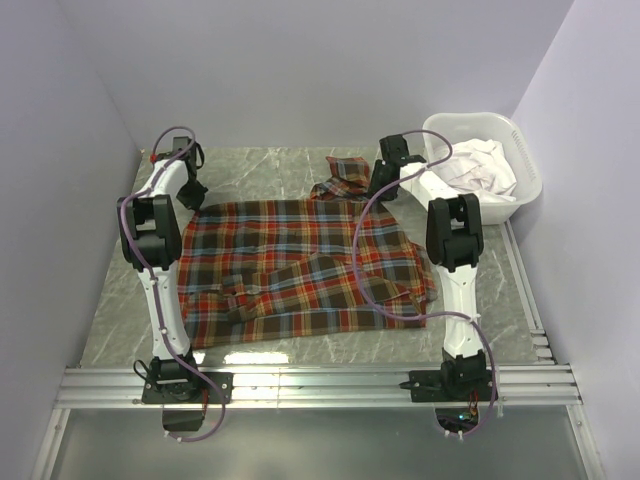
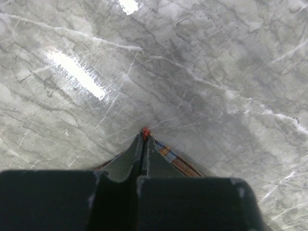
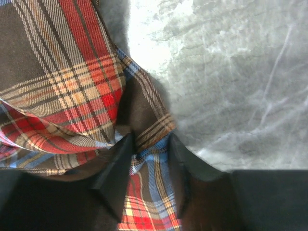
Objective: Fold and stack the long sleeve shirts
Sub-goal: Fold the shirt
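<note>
A red, orange, teal and dark brown plaid long sleeve shirt (image 1: 290, 265) lies spread across the marble table. My left gripper (image 1: 190, 192) is at its far left corner. In the left wrist view the left gripper (image 2: 144, 137) is shut, with a sliver of red cloth pinched at the tips and plaid shirt (image 2: 175, 161) showing under it. My right gripper (image 1: 380, 180) is at the shirt's far right, by a bunched fold. In the right wrist view the right gripper (image 3: 149, 142) is closing on plaid shirt cloth (image 3: 72, 86) that fills the gap between its fingers.
A white laundry basket (image 1: 525, 190) stands at the back right and holds white cloth (image 1: 480, 165). Bare marble table (image 1: 270, 165) shows behind the shirt. Walls close in the left, back and right sides. A metal rail (image 1: 320, 385) runs along the near edge.
</note>
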`<state>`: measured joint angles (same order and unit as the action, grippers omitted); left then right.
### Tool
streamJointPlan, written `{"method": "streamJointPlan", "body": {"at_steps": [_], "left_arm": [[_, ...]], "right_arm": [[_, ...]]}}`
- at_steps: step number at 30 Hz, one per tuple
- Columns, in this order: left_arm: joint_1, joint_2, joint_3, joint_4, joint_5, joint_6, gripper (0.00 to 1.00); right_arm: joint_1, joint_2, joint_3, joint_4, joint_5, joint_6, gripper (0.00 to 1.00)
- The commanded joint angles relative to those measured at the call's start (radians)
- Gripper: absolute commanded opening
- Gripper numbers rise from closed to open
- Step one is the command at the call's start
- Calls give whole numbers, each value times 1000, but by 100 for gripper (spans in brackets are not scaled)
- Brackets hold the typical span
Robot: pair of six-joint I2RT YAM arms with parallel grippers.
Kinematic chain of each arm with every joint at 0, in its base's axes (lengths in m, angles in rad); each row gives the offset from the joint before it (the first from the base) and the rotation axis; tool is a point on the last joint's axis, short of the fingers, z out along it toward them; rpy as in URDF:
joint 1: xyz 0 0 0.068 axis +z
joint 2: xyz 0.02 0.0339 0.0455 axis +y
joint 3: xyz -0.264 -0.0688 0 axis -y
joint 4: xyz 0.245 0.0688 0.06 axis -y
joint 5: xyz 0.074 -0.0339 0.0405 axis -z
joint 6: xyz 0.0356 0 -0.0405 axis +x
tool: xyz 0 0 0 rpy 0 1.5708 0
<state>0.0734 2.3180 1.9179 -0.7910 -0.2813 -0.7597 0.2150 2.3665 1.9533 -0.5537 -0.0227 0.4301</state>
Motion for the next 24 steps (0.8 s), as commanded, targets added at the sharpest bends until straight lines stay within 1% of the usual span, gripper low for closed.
{"method": "streamJointPlan", "body": {"at_steps": [1,3,5,6,9,15,24], "left_arm": [[-12,44,-34,-59,7,31,0],[-12,41,-34,-53,-1,42,0],[-11,32,-30,-47,-19,56,0],[-9,27,-30,-40,-22,63,0],[-9,-5,-34,-10,-27,89,0],[-11,-104,-69,53,-35,132,0],[-7,-259,-125,111,-42,143,0]], "right_arm": [[-6,39,38,-5,-23,7,37],[-6,30,32,6,-23,3,34],[-8,19,33,0,-13,-2,24],[-8,14,33,-2,-10,-11,17],[-12,-18,22,9,1,-28,10],[-12,-118,-10,50,0,-62,6],[-17,-274,-126,118,-13,-76,3]]}}
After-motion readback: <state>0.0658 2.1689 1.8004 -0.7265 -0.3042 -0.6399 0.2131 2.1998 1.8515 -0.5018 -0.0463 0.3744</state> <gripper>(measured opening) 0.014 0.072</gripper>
